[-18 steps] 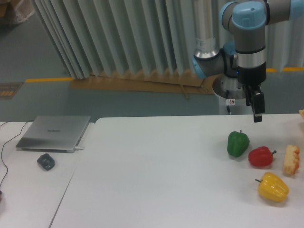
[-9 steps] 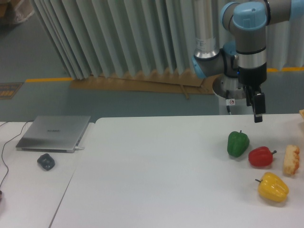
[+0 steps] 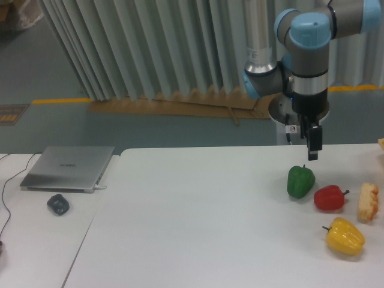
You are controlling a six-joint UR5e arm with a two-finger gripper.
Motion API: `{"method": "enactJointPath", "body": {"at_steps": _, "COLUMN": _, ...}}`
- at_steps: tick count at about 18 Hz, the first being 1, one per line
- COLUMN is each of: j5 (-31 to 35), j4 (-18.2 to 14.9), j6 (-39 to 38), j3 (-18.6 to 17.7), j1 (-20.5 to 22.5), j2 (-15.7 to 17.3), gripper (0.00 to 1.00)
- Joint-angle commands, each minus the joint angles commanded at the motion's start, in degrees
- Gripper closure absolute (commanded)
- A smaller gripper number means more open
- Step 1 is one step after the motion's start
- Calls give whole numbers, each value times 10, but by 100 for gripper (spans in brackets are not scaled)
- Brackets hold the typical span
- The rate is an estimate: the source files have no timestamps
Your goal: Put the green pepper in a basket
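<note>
The green pepper (image 3: 300, 181) is glossy dark green with a short stem and sits upright on the white table (image 3: 198, 222) at the right. My gripper (image 3: 312, 155) hangs pointing down high above and slightly right of the pepper, well clear of it. I see the fingers edge-on as one dark bar, so their opening does not show. Nothing is visibly held. The basket is out of view.
A red pepper (image 3: 330, 197) lies right of the green one, a yellow pepper (image 3: 345, 236) nearer the front, and a yellow-orange food piece (image 3: 368, 202) by the right edge. A tan sliver (image 3: 381, 143) pokes in at the right. A laptop (image 3: 68, 168) and mouse (image 3: 58, 204) sit far left.
The gripper has shifted left and slightly down, from beside the green pepper's right to almost over it. The peppers have not moved.
</note>
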Motion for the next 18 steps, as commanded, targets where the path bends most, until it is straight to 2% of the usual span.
{"method": "enactJointPath", "body": {"at_steps": 3, "j5": 1, "j4": 0, "j6": 103, "j3": 1, "j1": 3, "j2": -5, "gripper": 0}}
{"method": "enactJointPath", "body": {"at_steps": 4, "j5": 1, "j4": 1, "j6": 116, "j3": 2, "j1": 4, "j2": -7, "gripper": 0}}
{"method": "enactJointPath", "body": {"at_steps": 18, "j5": -2, "j4": 1, "j6": 128, "j3": 23, "j1": 12, "j2": -15, "gripper": 0}}
